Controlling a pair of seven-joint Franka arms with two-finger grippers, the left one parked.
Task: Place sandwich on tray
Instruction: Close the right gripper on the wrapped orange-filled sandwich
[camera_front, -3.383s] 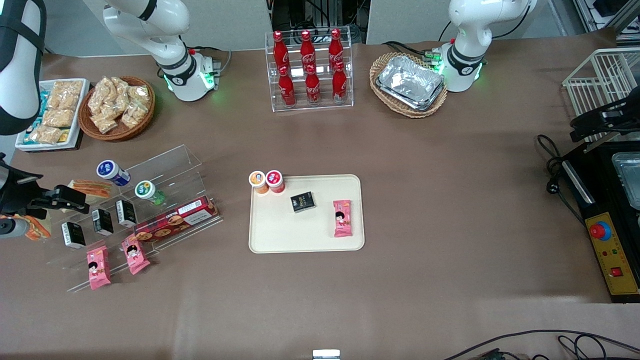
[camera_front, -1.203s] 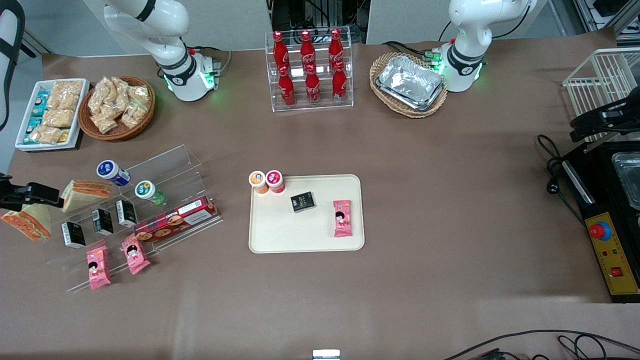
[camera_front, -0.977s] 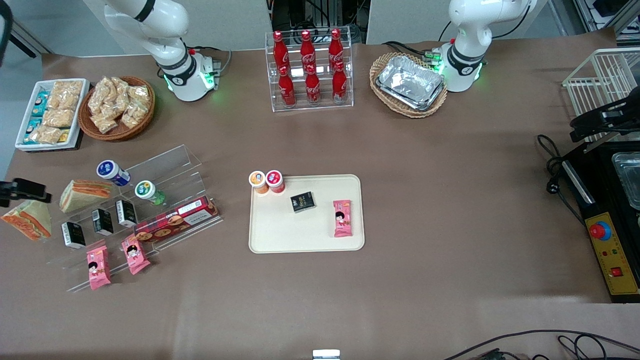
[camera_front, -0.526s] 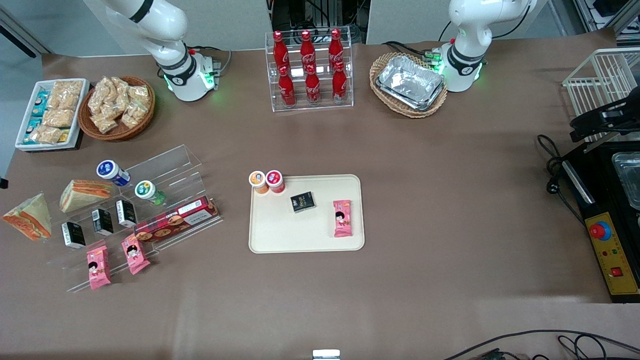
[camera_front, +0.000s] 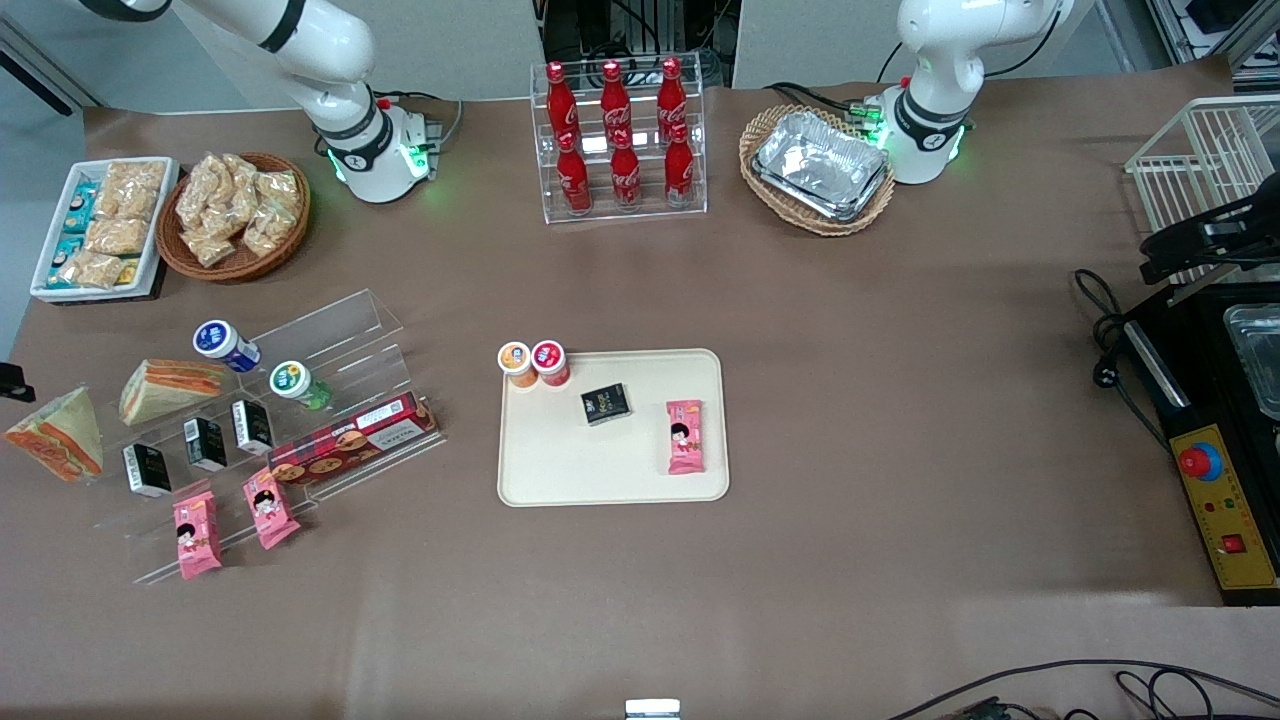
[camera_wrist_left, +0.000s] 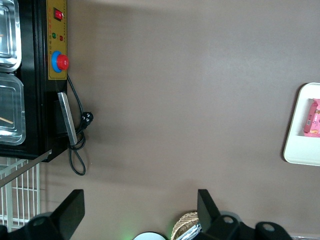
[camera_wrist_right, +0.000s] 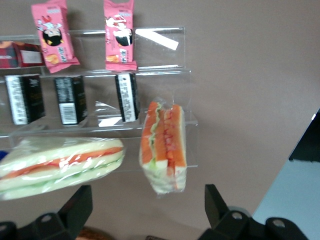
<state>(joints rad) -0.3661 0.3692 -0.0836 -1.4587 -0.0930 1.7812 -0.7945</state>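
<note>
Two wrapped triangular wedges lie at the working arm's end of the table. One sandwich (camera_front: 55, 445) (camera_wrist_right: 162, 147) rests on the tablecloth beside the clear acrylic stand (camera_front: 330, 330). The other wedge (camera_front: 170, 385) (camera_wrist_right: 60, 162) lies on the stand's upper step. My gripper (camera_wrist_right: 145, 212) hovers above the table's edge next to the first wedge, open wide, with nothing between its fingers. In the front view only a black bit of it (camera_front: 10, 381) shows at the frame's edge. The cream tray (camera_front: 560, 470) sits mid-table.
The tray holds a black box (camera_front: 606, 404) and a pink packet (camera_front: 685, 436); two small cups (camera_front: 533, 362) stand at its corner. The stand carries black boxes (camera_front: 205, 443), pink packets (camera_front: 197, 535), a red biscuit box (camera_front: 350, 440) and two tubs (camera_front: 227, 345).
The gripper has drawn back from over the sandwiches toward the table's end and almost left the front view. Both wedges, earlier partly covered, now lie fully uncovered.
</note>
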